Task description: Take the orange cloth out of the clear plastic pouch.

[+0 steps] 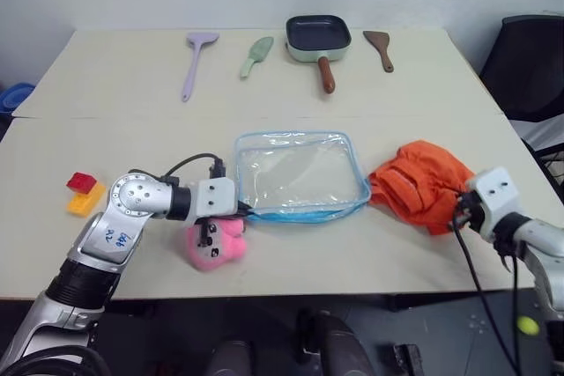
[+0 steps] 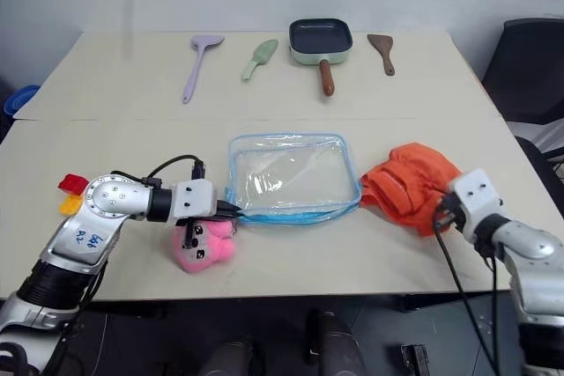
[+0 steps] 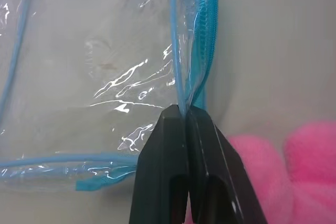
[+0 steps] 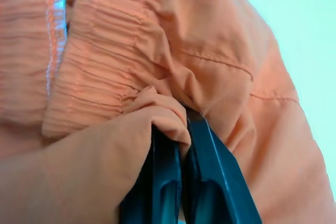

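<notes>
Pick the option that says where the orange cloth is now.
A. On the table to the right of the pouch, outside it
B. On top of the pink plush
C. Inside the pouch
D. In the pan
A: the cloth lies bunched on the table beside the right edge of the pouch, which is see-through and empty, and the right hand is shut on a fold of the cloth.
</notes>
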Available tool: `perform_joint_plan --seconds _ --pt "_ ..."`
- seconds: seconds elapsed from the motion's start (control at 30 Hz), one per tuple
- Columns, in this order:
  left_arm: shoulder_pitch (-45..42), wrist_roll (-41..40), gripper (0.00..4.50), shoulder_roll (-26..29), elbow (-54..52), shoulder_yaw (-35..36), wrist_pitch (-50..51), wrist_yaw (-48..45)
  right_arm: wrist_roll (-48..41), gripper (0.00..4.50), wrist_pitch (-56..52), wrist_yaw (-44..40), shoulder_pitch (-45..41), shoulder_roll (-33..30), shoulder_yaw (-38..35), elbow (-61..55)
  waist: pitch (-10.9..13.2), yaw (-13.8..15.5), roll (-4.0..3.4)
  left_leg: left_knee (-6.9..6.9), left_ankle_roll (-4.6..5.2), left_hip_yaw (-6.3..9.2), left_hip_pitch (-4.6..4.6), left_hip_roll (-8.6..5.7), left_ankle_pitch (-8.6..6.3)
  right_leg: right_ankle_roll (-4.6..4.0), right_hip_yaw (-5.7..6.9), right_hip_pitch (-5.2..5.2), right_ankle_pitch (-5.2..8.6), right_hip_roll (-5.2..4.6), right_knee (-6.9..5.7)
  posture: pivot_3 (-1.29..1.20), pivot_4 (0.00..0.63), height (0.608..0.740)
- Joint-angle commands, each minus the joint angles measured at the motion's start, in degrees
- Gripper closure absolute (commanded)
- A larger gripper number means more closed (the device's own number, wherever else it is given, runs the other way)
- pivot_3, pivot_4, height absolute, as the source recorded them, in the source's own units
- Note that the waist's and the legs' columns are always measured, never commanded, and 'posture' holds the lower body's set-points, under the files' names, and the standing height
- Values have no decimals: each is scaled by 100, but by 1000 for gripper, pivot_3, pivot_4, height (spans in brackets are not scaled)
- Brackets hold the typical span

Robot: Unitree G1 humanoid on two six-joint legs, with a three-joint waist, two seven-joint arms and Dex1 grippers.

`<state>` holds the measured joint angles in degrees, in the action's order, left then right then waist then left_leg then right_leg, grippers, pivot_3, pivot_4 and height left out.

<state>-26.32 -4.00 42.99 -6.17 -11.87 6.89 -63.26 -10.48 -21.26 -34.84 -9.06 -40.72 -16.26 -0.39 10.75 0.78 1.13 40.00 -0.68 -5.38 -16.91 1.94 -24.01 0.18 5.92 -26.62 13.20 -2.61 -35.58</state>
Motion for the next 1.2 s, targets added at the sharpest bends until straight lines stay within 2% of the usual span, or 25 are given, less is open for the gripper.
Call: perform_joint_plan --seconds 0.03,0.27,0.4,0.47,0.6,0.67,0.73,0.87,0.97,1.07,1.2 --pt "-68 47 4500 -13 39 -61 -154 -72 -16 4463 -430 903 -411 265 -424 217 0 -11 -2 0 0 0 -2 1 0 0 1 0 0 0 1 0 150 740" --pt "-200 117 4500 -64 284 -121 -368 -102 99 4463 -876 1705 -356 555 -547 65 -1 22 -8 -1 2 3 -8 1 1 0 2 -1 0 -1 -1 0 150 740" --pt "-249 64 4500 -116 376 -141 -394 -183 -237 4463 -1122 997 305 503 -38 -1086 -2 40 -11 -6 2 6 -8 2 0 1 4 -1 0 2 0 0 150 740" --pt "-254 1 4500 -162 390 -127 -297 -213 -312 3963 -1229 780 547 409 56 -1489 -2 28 -12 -5 2 5 -7 4 0 1 3 -1 0 4 2 0 150 740" --pt "-298 -321 3559 -397 262 17 333 -126 -272 2763 -1261 503 787 115 61 -1812 -2 19 -12 -5 6 3 -5 1 -2 2 0 -1 0 3 4 0 150 740" --pt "-332 -532 2893 -508 140 137 739 -65 -377 2010 -1330 299 911 -95 -122 -1986 -2 23 -12 -4 6 4 -6 0 -2 2 1 -1 0 4 5 0 150 740" --pt "-362 -745 2270 -543 58 338 1095 26 -624 1301 -1503 -47 1131 -375 -459 -2261 -2 37 -12 -6 6 7 -8 0 -2 2 3 -2 0 6 4 0 150 740" --pt "-389 -1522 1041 -418 -134 1067 2134 161 -1479 0 -2102 -765 1569 -778 -1647 -2637 -2 54 -12 -4 7 11 -11 0 -2 4 4 -1 -1 6 6 0 150 740" --pt "-372 -2410 139 13 -119 1912 3130 -54 -2179 0 -2698 -1562 2044 -1131 -2936 -2598 -1 46 -12 -5 8 13 -10 1 -3 5 3 -1 -1 6 12 0 150 740" --pt "-231 -2815 139 699 310 2545 3355 -546 -2447 0 -3009 -2202 2612 -1401 -4080 -2184 -1 40 -11 -12 7 14 -9 6 -3 3 4 -1 0 16 19 0 150 740" --pt "4 -2719 139 1313 868 2782 2907 -1078 -2391 0 -2987 -2638 3167 -1507 -4761 -1484 -1 40 -11 -11 12 9 -2 -1 -7 6 -1 5 2 15 25 0 150 740"
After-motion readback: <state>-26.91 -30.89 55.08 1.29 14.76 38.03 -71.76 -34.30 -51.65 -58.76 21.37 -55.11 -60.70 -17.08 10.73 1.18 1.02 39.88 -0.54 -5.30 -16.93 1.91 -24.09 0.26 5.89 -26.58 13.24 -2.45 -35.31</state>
